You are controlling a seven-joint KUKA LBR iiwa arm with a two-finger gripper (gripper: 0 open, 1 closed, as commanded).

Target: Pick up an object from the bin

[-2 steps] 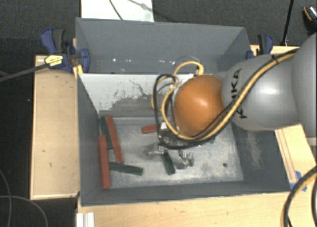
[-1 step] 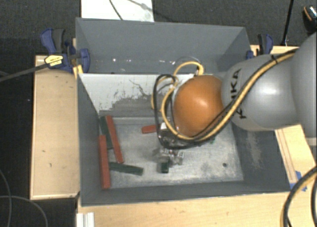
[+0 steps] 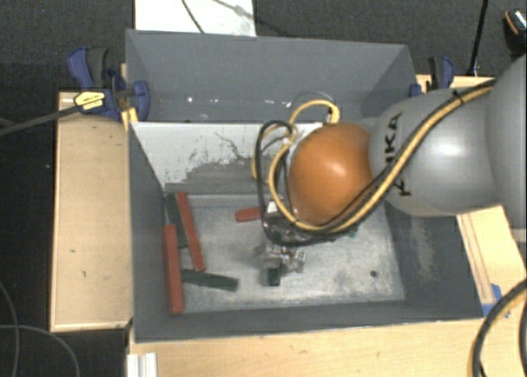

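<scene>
Grey metal bin: long red bar near left wall, dark green bar at its near end; small red block mid-floor, behind the gripper.

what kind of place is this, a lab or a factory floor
Most likely a robotics lab test bench. A KUKA arm has its gripper down in a grey metal bin that holds only a few loose red sticks and dark green sticks, which suggests picking trials, not production.
</scene>
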